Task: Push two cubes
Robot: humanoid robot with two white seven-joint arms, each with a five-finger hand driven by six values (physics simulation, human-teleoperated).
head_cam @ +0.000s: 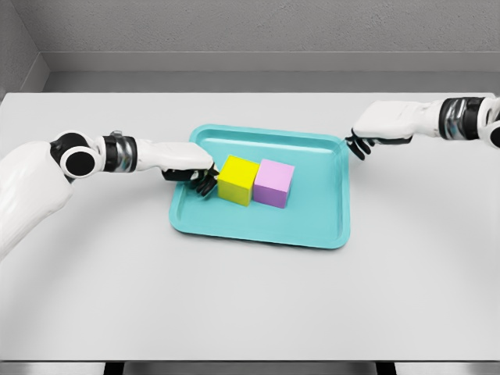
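Observation:
A yellow cube (237, 180) and a pink cube (274, 183) stand side by side, touching, in the middle of a teal tray (312, 226). My left hand (200, 177) reaches over the tray's left rim, its curled dark fingers pressed against the yellow cube's left face, holding nothing. My right hand (361, 144) hovers at the tray's far right corner, fingers curled down, apart from both cubes.
The tray lies on a white table (250, 305) with a grey wall behind. The table's front edge runs along the bottom of the view.

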